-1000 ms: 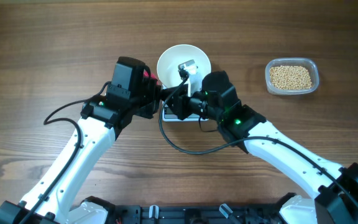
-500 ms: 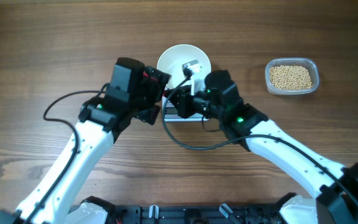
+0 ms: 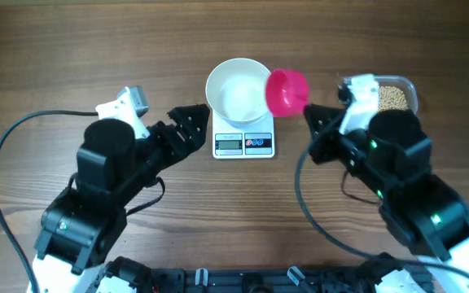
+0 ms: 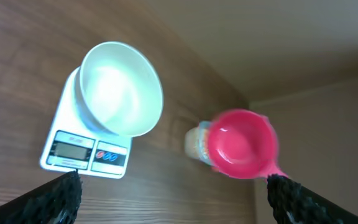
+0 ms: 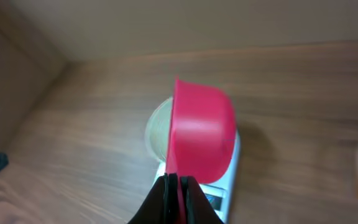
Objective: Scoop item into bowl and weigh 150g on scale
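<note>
Overhead, empty bowl on scale, empty pink scoop, beans in container

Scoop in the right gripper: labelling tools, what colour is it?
The round plastic scoop is bright pink, clearest in left wrist view.

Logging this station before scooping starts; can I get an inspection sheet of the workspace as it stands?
Surface: wooden table, no spills seen.
Job's things: white bowl on the scale, looks empty; beans in a clear tub, partly behind the right arm.
Clutter: nothing seen.
End effectors: left end effector open, holding nothing; right end effector shut on the handle of the pink scoop.
Cables: black cables loop across the table beside both arms.
Surroundings: plain beige backdrop in wrist views.
</note>
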You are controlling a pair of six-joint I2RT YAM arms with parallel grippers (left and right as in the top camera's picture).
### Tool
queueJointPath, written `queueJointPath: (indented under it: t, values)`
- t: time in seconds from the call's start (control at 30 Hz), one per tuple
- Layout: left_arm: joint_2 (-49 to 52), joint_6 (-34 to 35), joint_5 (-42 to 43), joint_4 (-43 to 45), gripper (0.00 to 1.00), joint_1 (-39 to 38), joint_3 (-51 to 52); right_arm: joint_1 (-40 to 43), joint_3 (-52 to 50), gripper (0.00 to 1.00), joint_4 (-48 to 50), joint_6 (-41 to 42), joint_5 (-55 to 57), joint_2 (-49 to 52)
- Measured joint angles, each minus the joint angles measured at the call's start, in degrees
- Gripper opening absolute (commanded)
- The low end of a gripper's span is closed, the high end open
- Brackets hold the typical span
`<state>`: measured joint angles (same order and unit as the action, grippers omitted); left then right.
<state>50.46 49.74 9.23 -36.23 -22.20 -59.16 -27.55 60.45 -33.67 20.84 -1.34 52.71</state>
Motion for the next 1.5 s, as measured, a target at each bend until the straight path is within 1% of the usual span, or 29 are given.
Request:
queueJointPath:
  t: [0.07, 0.13, 0.2, 0.27, 0.3, 0.4, 0.5, 0.57, 0.67, 0.73, 0.77, 0.83, 0.87, 0.93, 1.0, 1.1, 1.13, 1.17, 1.2, 1.33, 1.43, 1.5]
  values:
    - [2.3, -1.6, 0.0, -0.3, 1.0, 0.0, 0.0, 0.0, 0.1, 0.04, -4.5, -2.5, 6.7, -1.9]
    - [5.1, -3.6, 0.0, -0.3, 0.99, 0.0, 0.0, 0.0, 0.2, 0.04, -6.8, -4.0, 11.7, -1.2]
    - [8.3, -7.0, -0.2, -0.2, 1.0, -0.1, 0.0, 0.4, 0.3, 0.04, -7.1, -6.2, 14.4, 2.0]
    - [10.8, -10.7, -0.4, -0.3, 1.0, -1.4, 0.0, 3.1, 1.6, 0.04, -8.1, -7.3, 15.4, 7.8]
    - [11.5, -12.1, -0.9, -0.3, 1.0, -2.3, 0.0, 5.4, 3.0, 0.04, -9.3, -7.6, 15.3, 11.2]
    - [12.4, -15.2, -5.6, -1.5, 1.0, -6.2, -0.1, 13.1, 8.7, 0.04, -10.4, -9.7, 12.5, 17.9]
    - [14.3, -18.3, -13.0, -1.8, 1.0, -13.0, -0.3, 19.4, 12.4, 0.04, -10.2, -12.6, 10.2, 19.0]
    - [17.2, -20.8, -17.1, -1.7, 0.99, -16.7, -0.5, 21.2, 13.2, 0.04, -10.3, -13.7, 9.7, 19.0]
    - [22.5, -23.3, -19.6, -2.1, 1.0, -19.1, -0.8, 21.4, 13.2, 0.04, -10.9, -14.3, 9.2, 19.0]
    - [25.7, -25.1, -20.9, -4.7, 1.0, -19.5, -2.2, 21.4, 13.2, 0.04, -11.0, -14.5, 9.0, 19.0]
    - [26.8, -26.5, -21.4, -7.1, 1.0, -19.5, -4.5, 21.4, 13.2, 0.04, -11.0, -14.5, 9.0, 19.0]
    - [28.0, -27.6, -21.5, -11.0, 1.0, -19.5, -8.9, 21.4, 13.2, 0.04, -11.1, -14.5, 9.0, 19.0]
    - [29.0, -28.0, -21.6, -15.3, 1.0, -19.5, -12.8, 21.4, 13.2, 0.04, -11.1, -14.5, 9.0, 19.0]
    - [30.8, -27.9, -21.1, -19.4, 1.0, -19.5, -17.4, 21.4, 13.2, 0.04, -11.1, -14.5, 8.9, 19.0]
    - [34.0, -27.6, -18.2, -19.9, 1.0, -19.5, -20.6, 21.5, 13.2, 0.04, -10.9, -14.5, 8.8, 19.0]
    - [36.2, -28.0, -14.8, -19.4, 1.0, -19.3, -21.2, 25.1, 13.2, 0.04, -10.9, -14.5, 4.9, 19.0]
    - [36.2, -28.5, -14.3, -19.4, 0.65, -19.3, -21.2, 26.8, 13.2, 0.04, -10.9, -14.5, 3.5, 19.0]
    - [36.2, -28.9, -13.4, -19.4, 0.21, -19.1, -21.2, 28.3, 13.2, 0.04, -10.9, -14.5, 2.6, 19.0]
    - [36.2, -29.1, -13.0, -19.4, 0.04, -19.1, -21.2, 29.1, 13.2, 0.04, -10.9, -14.5, 2.1, 19.0]
    - [37.9, -29.0, -12.3, -19.5, 0.04, -19.1, -21.4, 31.1, 13.2, 0.04, -10.9, -14.5, 0.9, 19.0]
    - [42.4, -28.9, -12.3, -18.9, 0.04, -19.1, -21.5, 32.7, 13.2, 0.04, -10.9, -14.5, -0.9, 19.0]
    - [46.2, -28.8, -11.7, -16.9, 0.04, -19.1, -21.2, 34.9, 13.2, 0.04, -10.9, -14.7, -2.8, 19.0]
